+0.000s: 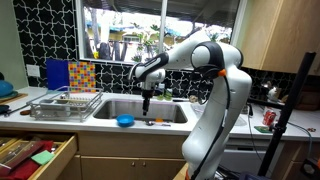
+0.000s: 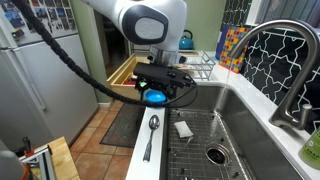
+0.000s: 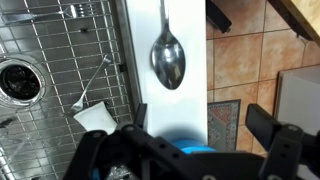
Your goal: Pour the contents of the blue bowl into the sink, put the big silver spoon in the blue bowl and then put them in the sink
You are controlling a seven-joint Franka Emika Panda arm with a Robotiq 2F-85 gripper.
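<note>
The blue bowl (image 1: 124,121) sits on the white counter strip in front of the sink; it also shows in an exterior view (image 2: 154,97) and, mostly hidden by the gripper body, in the wrist view (image 3: 190,148). The big silver spoon (image 3: 168,55) lies on the same strip beside the bowl, bowl-end toward it, and shows in both exterior views (image 2: 152,130) (image 1: 157,121). My gripper (image 3: 195,122) is open and empty, hovering over the strip beside the bowl (image 2: 165,85) (image 1: 147,97). I cannot see what the bowl holds.
The steel sink (image 3: 50,60) with a wire grid and drain holds a white scrap (image 3: 95,117). A dish rack (image 1: 65,103) stands beside the sink, and the faucet (image 2: 290,60) rises behind it. An open drawer (image 1: 35,155) juts out below the counter. A red can (image 1: 268,118) stands behind the arm.
</note>
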